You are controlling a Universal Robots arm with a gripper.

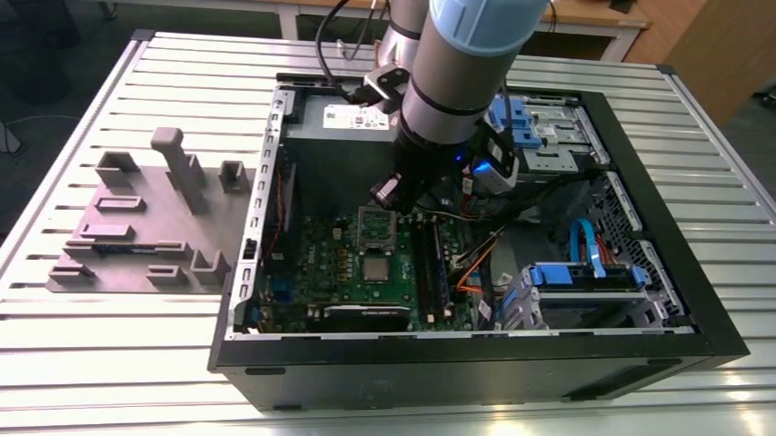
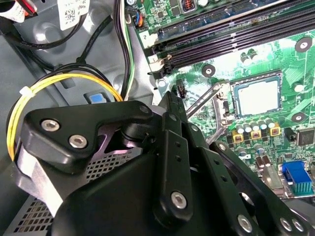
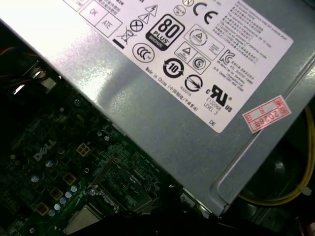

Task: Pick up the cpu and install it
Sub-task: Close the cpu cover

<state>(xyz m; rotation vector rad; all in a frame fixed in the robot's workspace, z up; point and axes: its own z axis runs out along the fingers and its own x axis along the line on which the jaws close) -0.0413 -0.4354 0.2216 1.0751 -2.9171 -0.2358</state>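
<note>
In the exterior view the cpu (image 1: pixel 378 270) lay in its socket (image 2: pixel 258 77) just below picture centre, apparently seated; the gripper (image 1: pixel 392 197) hung just above, its opening and load impossible to tell. Good seating wanted it flat, square, unforced.

We find a big white label (image 3: pixel 162 54) on the grey power supply box (image 3: pixel 162 147) in the first wrist view. It is crowded with black certification marks in rings, triangles and squares, a crossed-out bin sign and lines of fine print. A small pink sticker (image 3: pixel 267 113) with red figures sits just off that label's corner, on the same box. White lettering (image 3: pixel 44 150) stands on the dark motherboard (image 3: pixel 29 196). In the exterior view the white label (image 1: pixel 352 116) lies near twelve o'clock from the cpu (image 1: pixel 378 270). In the second wrist view white coded tags (image 2: pixel 73 7) sit among the cables (image 2: pixel 93 42), and a white digit (image 2: pixel 142 35) marks the board.
</note>
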